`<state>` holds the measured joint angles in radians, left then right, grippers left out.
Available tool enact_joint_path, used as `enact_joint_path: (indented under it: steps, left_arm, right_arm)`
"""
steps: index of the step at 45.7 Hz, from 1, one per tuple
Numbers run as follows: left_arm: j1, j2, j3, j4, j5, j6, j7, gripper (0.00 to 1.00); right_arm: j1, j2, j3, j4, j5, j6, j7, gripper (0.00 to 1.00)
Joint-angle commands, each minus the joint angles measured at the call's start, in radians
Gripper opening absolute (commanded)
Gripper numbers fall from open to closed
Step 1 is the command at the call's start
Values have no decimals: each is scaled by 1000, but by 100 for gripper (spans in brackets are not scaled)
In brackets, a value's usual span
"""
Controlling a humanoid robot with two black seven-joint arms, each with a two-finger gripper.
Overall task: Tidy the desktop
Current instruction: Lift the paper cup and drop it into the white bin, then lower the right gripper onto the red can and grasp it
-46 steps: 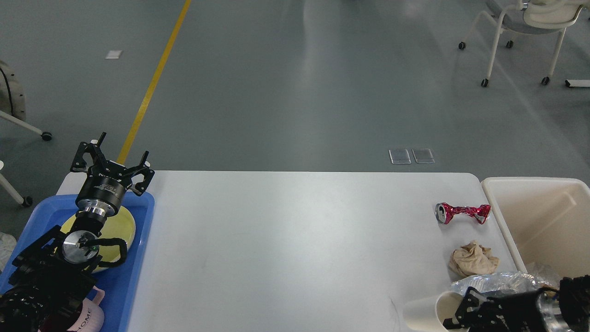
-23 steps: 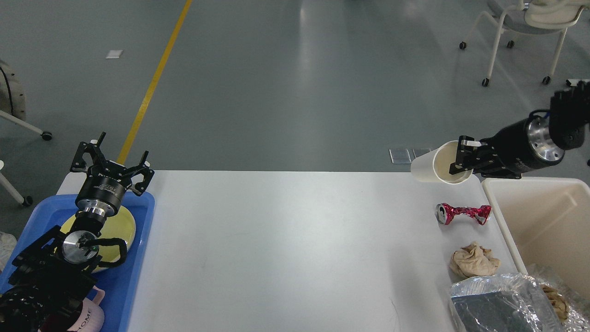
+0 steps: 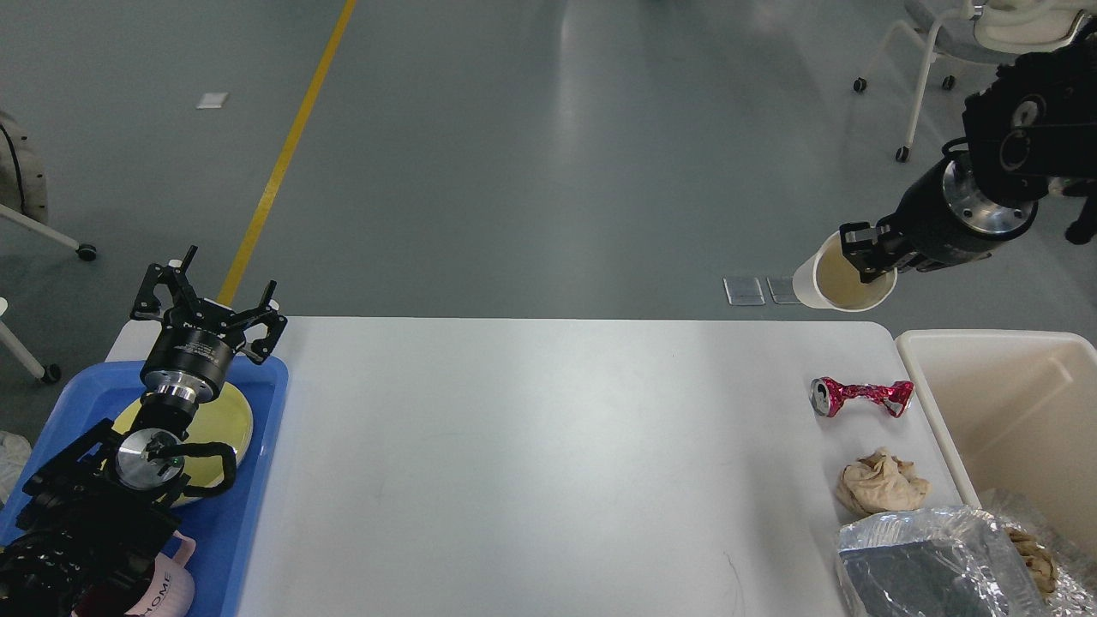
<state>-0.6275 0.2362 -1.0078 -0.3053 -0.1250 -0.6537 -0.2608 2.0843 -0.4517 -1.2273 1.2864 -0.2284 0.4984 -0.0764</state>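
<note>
Showing the disposal step of the tidying task, read from left to right. At far left, the left gripper [image 3: 208, 296] is hovering with its fingers spread wide and empty above the far end of the blue tray [image 3: 257, 446], which is carrying a yellow plate [image 3: 224, 420] and a pink mug [image 3: 167, 591] at the near end. The desktop [image 3: 531, 463] is lying bare across its middle. Near its right edge a crushed red can [image 3: 860, 396], a crumpled brown napkin [image 3: 881, 482] and a foil wrapper [image 3: 926, 566] are waiting. At right, the right gripper [image 3: 870, 257] is pinching the rim of a white paper cup [image 3: 836, 278], one finger inside the mouth, and is holding it in the air beyond the table's far right corner. The beige bin [image 3: 1003, 403] is standing just beside the table edge. The cup is judged to be on its way to the bin; the next move calls for swinging it rightward and nearer until it is over the bin's opening before the fingers part. Compared with half a second ago, the cup is sitting higher and slightly farther right, while the left arm is unchanged.
</note>
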Motion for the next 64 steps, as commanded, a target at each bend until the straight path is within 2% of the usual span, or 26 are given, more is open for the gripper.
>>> enact_joint_path:
  steps: [1,8,9,10,20,24,30,38,39,40,41,42,43,44,53,64]
  left_arm:
    - [0,0,0,0,1,-1,0,98]
    - [0,0,0,0,1,0,0,98]
    - [0,0,0,0,1,0,0,98]
    - [0,0,0,0,-1,-1,0,98]
    - [0,0,-2,0,-1,-1,0,98]
    - [0,0,0,0,1,-1,0,98]
    - [0,0,0,0,1,0,0,98]
    - [0,0,-2,0,-1,0,0,98]
    - [0,0,-2,0,-1,0,0,98]
    - [0,0,-2,0,1,0,0,98]
    - [0,0,-2,0,1,0,0,98]
    - [0,0,-2,0,1,0,0,98]
    - [0,0,-2,0,-1,0,0,98]
    - [0,0,-2,0,-1,0,0,98]
    - [0,0,0,0,-1,0,0,98]
    - [0,0,0,0,-1,-1,0,98]
  right_arm:
    - [-186,-128,-24,-120,24,-56,-2,0]
    - [-486,-182,-17,-427,34,-185,4,0]
    - [-522,-191,-12,-479,37,-188,6,0]
    - [-611,-220,11,-606,38,-192,6,0]
    - [-1009,-232,228,-1002,60,-202,9,0]
    - [-1159,-191,334,-1102,89,-216,9,0]
    - [-1349,-72,417,-1208,149,-322,3,0]
    - [-1451,-12,419,-1260,199,-363,-3,0]
    - [-1452,-12,419,-1260,199,-363,-3,4]
    - [-1452,-12,419,-1260,199,-362,-3,47]
    - [-1454,-12,417,-1260,199,-360,-3,99]
    - [-1454,-12,417,-1260,199,-360,-5,100]
    - [-1454,-12,416,-1260,198,-362,-5,95]
    - [-1454,-13,416,-1260,199,-362,-5,100]
    - [-1432,-13,430,-1260,201,-359,-5,100]
    - [-1154,22,437,-1251,207,-307,4,100]
